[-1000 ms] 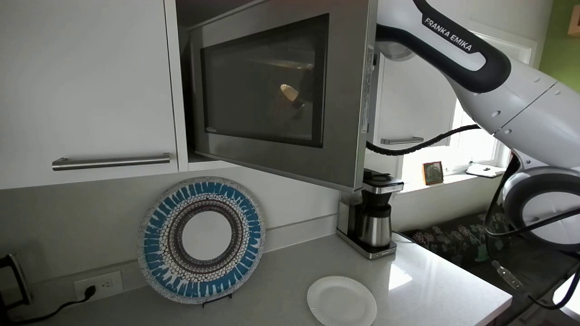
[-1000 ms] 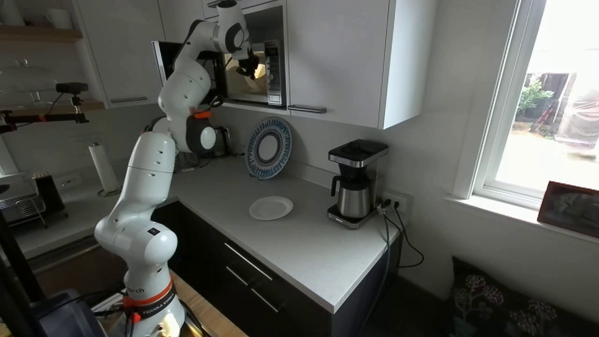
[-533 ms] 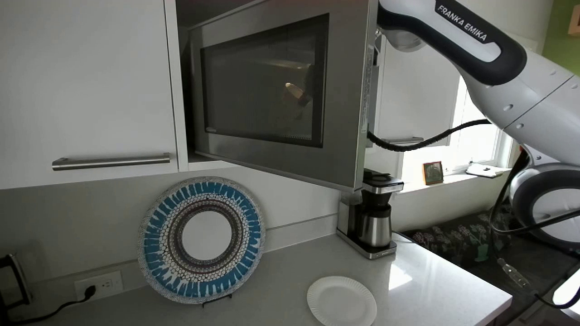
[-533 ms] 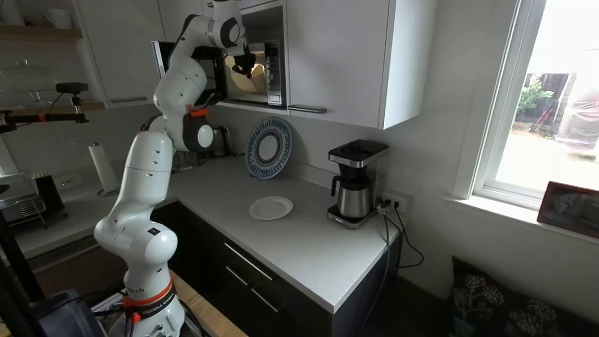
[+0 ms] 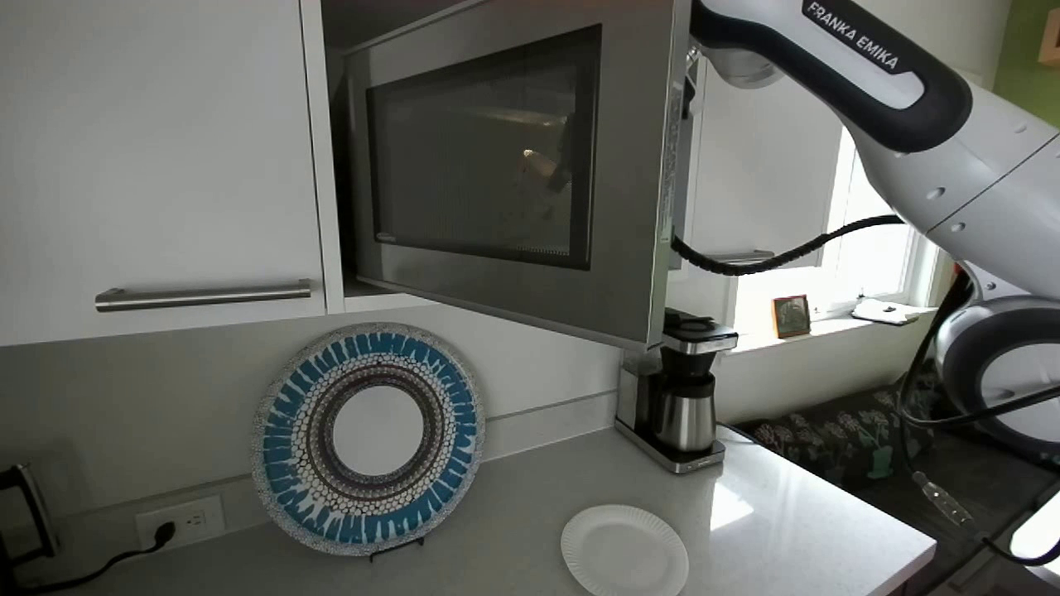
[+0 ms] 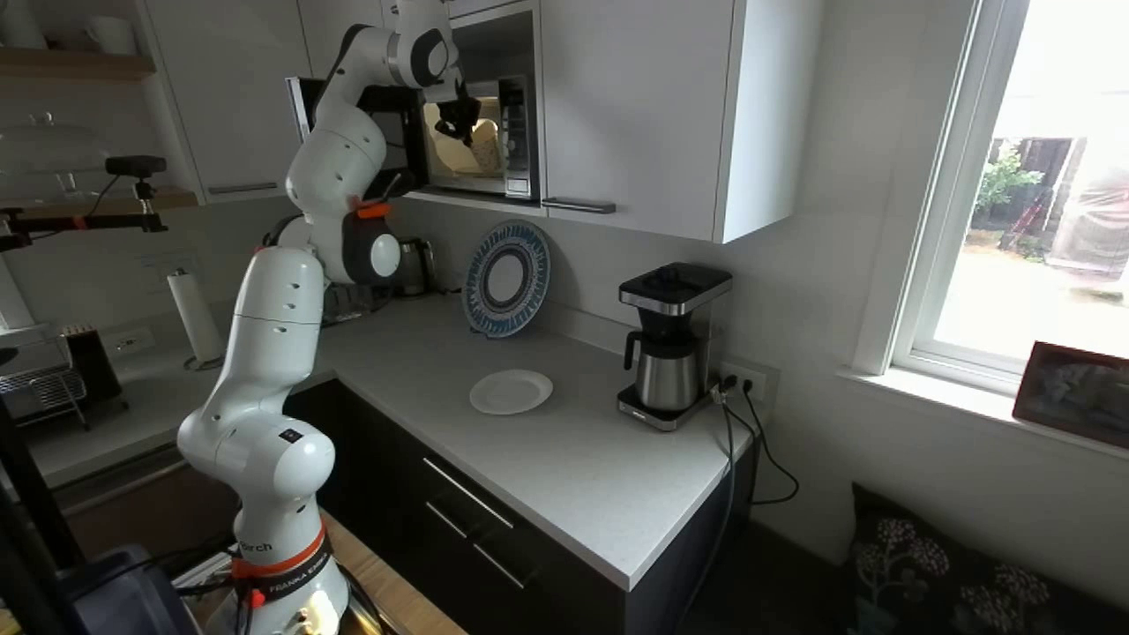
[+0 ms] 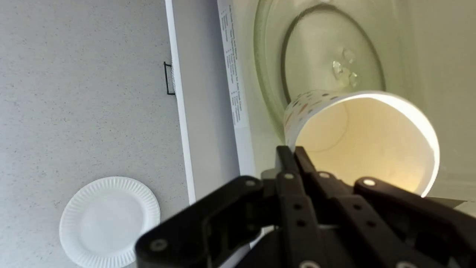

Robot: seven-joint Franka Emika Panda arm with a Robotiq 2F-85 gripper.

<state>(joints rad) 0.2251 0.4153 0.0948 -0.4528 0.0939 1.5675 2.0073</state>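
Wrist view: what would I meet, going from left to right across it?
Round white paper plate → thin black wire bracket → long white printed strip → round white paper cup with coloured specks.

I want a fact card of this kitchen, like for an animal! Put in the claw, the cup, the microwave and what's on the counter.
Claw: shut on the cup at its rim
Cup look: speckled outside, open end showing in the wrist view
Cup place: at the mouth of the microwave; whether it touches the glass turntable, I can't tell
Microwave: door open, lit inside, above the counter
On the counter: white plate, coffee maker, standing blue-patterned disc
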